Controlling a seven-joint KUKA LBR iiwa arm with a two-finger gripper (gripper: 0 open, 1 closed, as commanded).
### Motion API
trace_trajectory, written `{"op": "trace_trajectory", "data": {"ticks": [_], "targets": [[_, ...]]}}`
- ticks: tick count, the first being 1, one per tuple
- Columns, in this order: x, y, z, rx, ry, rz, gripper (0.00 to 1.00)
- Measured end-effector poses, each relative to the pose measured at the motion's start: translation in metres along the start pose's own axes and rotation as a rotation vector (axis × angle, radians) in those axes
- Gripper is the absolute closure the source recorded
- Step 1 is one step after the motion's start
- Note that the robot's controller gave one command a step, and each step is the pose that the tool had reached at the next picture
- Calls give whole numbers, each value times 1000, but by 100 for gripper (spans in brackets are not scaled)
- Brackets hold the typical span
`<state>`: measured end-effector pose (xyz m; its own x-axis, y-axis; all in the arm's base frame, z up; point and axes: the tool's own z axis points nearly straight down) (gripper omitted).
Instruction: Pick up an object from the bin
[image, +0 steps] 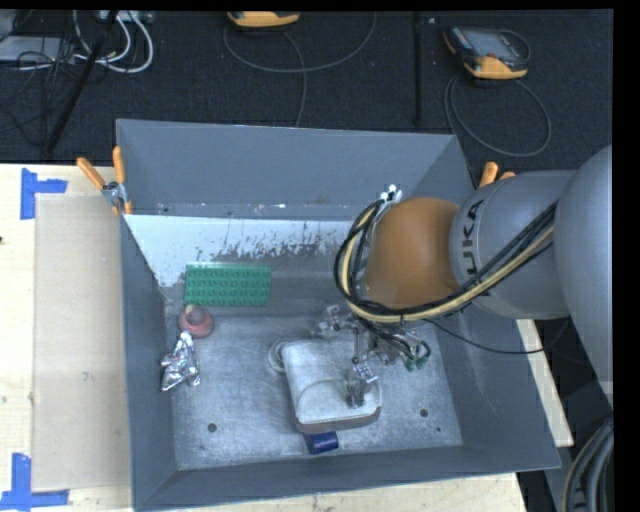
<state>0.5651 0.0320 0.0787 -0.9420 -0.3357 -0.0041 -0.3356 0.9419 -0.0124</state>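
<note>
My gripper (357, 384) hangs low under the orange-brown wrist cover, right of the bin's middle. It sits over the right part of a pale grey, rounded, flat object (318, 392) that lies on the bin floor near the front. Whether it touches that object is unclear. A small blue piece (321, 441) lies against the grey object's front edge.
A green studded plate (228, 285) lies at the back left, at the foot of the sloping wall. A small reddish round thing (196, 321) and a crumpled silvery piece (181, 364) lie on the left side. The arm and its cables cover the bin's right side.
</note>
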Motion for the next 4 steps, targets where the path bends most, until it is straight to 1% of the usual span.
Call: {"op": "trace_trajectory", "data": {"ticks": [1, 2, 3, 4], "targets": [[-25, 6, 2, -8, 9, -78, 0], [-25, 6, 1, -8, 10, -78, 100], [-34, 22, -29, -14, -3, -746, 100], [-35, 16, -47, -13, -3, -726, 100]]}}
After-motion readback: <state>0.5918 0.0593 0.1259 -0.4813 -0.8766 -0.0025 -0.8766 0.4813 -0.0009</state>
